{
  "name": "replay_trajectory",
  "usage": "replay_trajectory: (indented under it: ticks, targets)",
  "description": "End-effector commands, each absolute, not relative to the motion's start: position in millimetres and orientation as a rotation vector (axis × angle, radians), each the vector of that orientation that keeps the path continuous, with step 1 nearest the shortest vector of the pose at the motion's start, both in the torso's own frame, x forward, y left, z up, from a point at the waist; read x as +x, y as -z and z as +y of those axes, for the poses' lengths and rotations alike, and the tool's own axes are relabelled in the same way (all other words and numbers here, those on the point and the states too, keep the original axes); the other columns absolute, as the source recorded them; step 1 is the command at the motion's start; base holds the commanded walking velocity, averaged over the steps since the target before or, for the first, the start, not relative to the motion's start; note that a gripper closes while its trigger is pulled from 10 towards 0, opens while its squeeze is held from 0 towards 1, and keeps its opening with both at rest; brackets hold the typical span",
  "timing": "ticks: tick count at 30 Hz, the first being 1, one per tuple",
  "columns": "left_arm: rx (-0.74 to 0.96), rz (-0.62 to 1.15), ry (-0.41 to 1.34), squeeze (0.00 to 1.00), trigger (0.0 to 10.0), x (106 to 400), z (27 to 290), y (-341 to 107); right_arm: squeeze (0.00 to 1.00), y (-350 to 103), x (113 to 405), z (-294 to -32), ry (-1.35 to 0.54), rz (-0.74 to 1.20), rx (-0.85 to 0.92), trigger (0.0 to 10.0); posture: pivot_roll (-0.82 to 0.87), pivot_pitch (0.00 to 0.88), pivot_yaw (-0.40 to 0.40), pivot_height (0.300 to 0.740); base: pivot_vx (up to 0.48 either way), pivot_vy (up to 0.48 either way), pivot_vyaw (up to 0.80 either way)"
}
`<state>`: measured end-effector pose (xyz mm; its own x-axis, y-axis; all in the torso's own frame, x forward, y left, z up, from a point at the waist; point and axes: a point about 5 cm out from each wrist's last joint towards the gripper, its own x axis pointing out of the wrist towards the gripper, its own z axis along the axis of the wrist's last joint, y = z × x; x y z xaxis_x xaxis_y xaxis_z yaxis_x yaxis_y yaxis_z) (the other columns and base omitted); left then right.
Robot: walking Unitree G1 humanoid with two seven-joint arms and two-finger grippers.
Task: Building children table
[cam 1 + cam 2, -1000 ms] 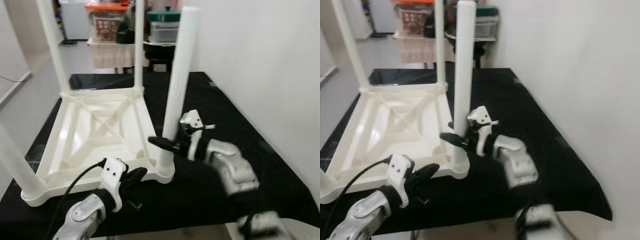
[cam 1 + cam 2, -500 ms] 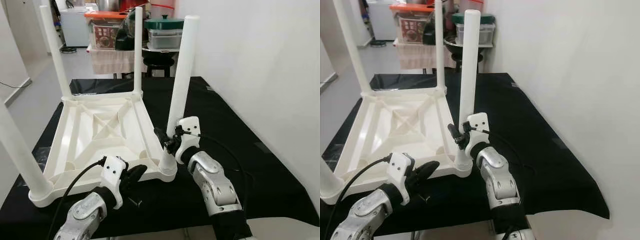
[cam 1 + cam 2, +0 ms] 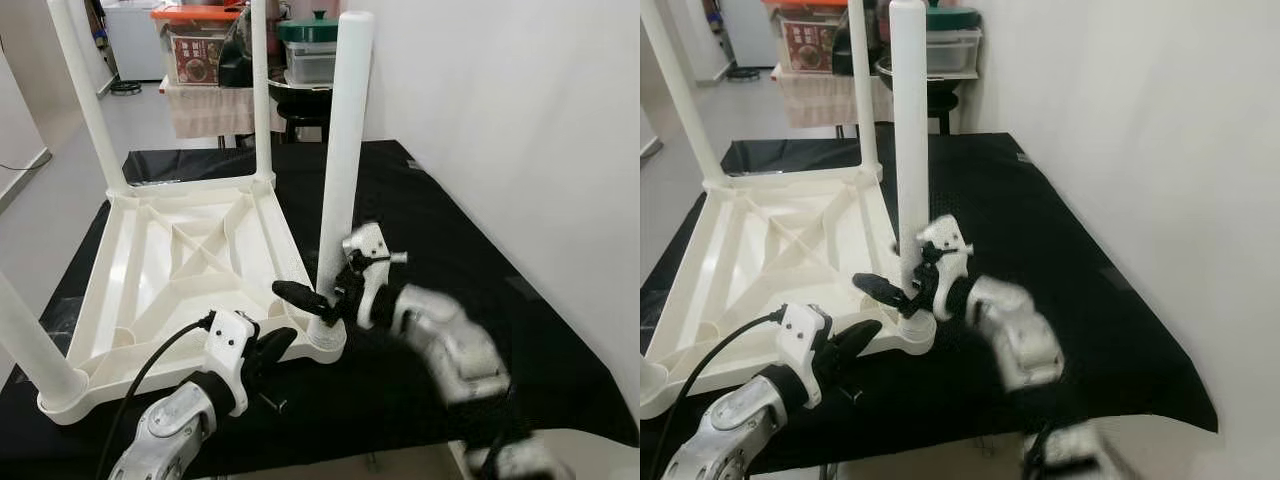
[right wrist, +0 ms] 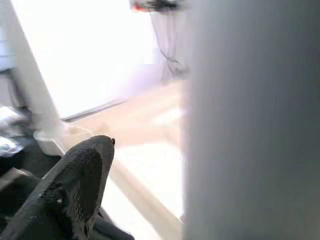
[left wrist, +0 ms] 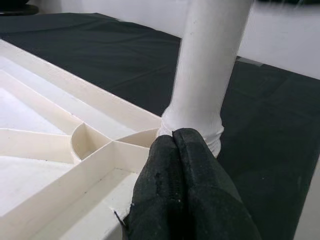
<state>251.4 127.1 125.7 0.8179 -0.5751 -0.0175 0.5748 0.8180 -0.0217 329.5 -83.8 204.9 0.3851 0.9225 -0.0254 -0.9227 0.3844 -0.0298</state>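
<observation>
Item: children's table [image 3: 190, 260], white moulded plastic, lying upside down on a black cloth [image 3: 430, 220] with its ribbed underside facing up and its legs standing vertical. Near-right leg [image 3: 342, 150]: a plain round tube, seated in the corner socket [image 3: 325, 335] closest to the robot. Far legs [image 3: 85, 95] upright at the back corners; near-left leg [image 3: 25, 340] at the front left corner. Right gripper [image 3: 325, 300]: at the base of the near-right leg, fingers spread around the tube, one black finger [image 3: 300, 295] reaching across the leg's tabletop side; whether the pads actually press the tube cannot be told. Left gripper [image 5: 187, 175]: fingers pressed together with nothing between them, tips resting at the collar of the same socket, on the near edge of the frame. A small dark screw-like piece [image 3: 270, 403] sticks out from the left gripper. Handling, as judged: the plastic looks light, stiff and hollow, with a smooth, somewhat slippery finish; the tube should slide in a loose grasp, so hold belongs low on the leg near the socket, where leverage on the joint is least. The ribs and rim offer firmer purchase for steadying the top. Background: a side table [image 3: 215, 100] with storage boxes.
</observation>
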Motion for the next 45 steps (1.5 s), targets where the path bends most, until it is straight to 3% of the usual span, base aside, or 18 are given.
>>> replay_trajectory:
  ticks: [1,7,8,9,20,26,27,28,30,32,35,37,43,44,45]
  targets:
    - [-0.019,0.036,0.618,0.00,10.0,251,125,-123,0.00,-201,329,-78,-1.283,0.022,-0.041,10.0,0.01,0.000,-0.071,0.740,0.000,0.000,0.00]
    - [-0.011,0.038,0.616,0.00,10.0,251,124,-122,0.00,-204,345,-88,-1.345,0.074,-0.051,10.0,0.03,0.000,-0.072,0.740,0.000,0.000,0.00]
    - [-0.009,0.038,0.616,0.00,10.0,250,123,-122,0.00,-203,349,-89,-1.357,0.091,-0.047,4.0,0.03,0.000,-0.072,0.740,0.000,0.000,0.00]
    - [-0.007,0.038,0.615,0.00,10.0,250,123,-121,0.00,-201,351,-91,-1.367,0.107,-0.041,0.0,0.04,0.000,-0.078,0.740,0.000,0.000,0.00]
    - [-0.004,0.038,0.612,0.00,10.0,249,123,-121,0.00,-194,353,-99,-1.399,0.133,-0.035,0.0,0.04,0.000,-0.070,0.740,0.000,0.000,0.00]
    - [-0.006,0.038,0.615,0.00,10.0,247,124,-121,0.00,-201,340,-99,-1.262,0.035,0.000,0.0,0.02,0.000,-0.066,0.740,0.000,0.000,0.00]
    - [-0.008,0.038,0.615,0.00,10.0,247,125,-121,0.00,-192,333,-94,-1.147,0.033,0.023,0.0,0.02,0.000,-0.066,0.740,0.000,0.000,0.00]
    - [-0.008,0.038,0.615,0.00,10.0,247,125,-121,0.00,-192,333,-94,-1.147,0.033,0.023,0.0,0.02,0.000,-0.066,0.740,0.000,0.000,0.00]
    - [-0.009,0.039,0.616,0.00,10.0,247,127,-121,0.00,-146,325,-86,-0.621,0.146,0.074,0.0,0.01,0.000,-0.056,0.740,0.000,0.000,0.00]
    - [-0.010,0.039,0.616,0.00,10.0,247,128,-122,0.00,-114,307,-88,-0.345,0.268,0.113,0.0,0.01,0.000,-0.056,0.740,0.000,0.000,0.00]
    - [-0.007,0.043,0.617,0.00,10.0,249,130,-120,0.00,-148,309,-72,-0.511,0.040,-0.162,0.0,0.00,0.000,-0.039,0.740,0.000,0.000,0.00]
    - [-0.019,0.041,0.613,0.00,10.0,250,130,-121,0.00,-138,316,-74,-0.538,0.139,-0.032,0.0,-0.01,0.000,-0.035,0.740,0.000,0.000,0.00]
    - [-0.011,0.045,0.627,0.00,10.0,250,129,-121,0.00,-135,320,-72,-0.555,0.175,0.003,0.0,0.00,0.000,-0.042,0.740,0.000,0.000,0.00]
    - [-0.011,0.042,0.618,0.00,10.0,250,129,-121,0.00,-136,318,-72,-0.543,0.187,-0.011,2.2,0.01,0.000,-0.040,0.740,0.000,0.000,0.00]
    - [-0.010,0.039,0.611,0.00,10.0,250,129,-122,0.00,-136,314,-69,-0.529,0.201,-0.003,10.0,0.01,0.000,-0.042,0.740,0.000,0.000,0.00]
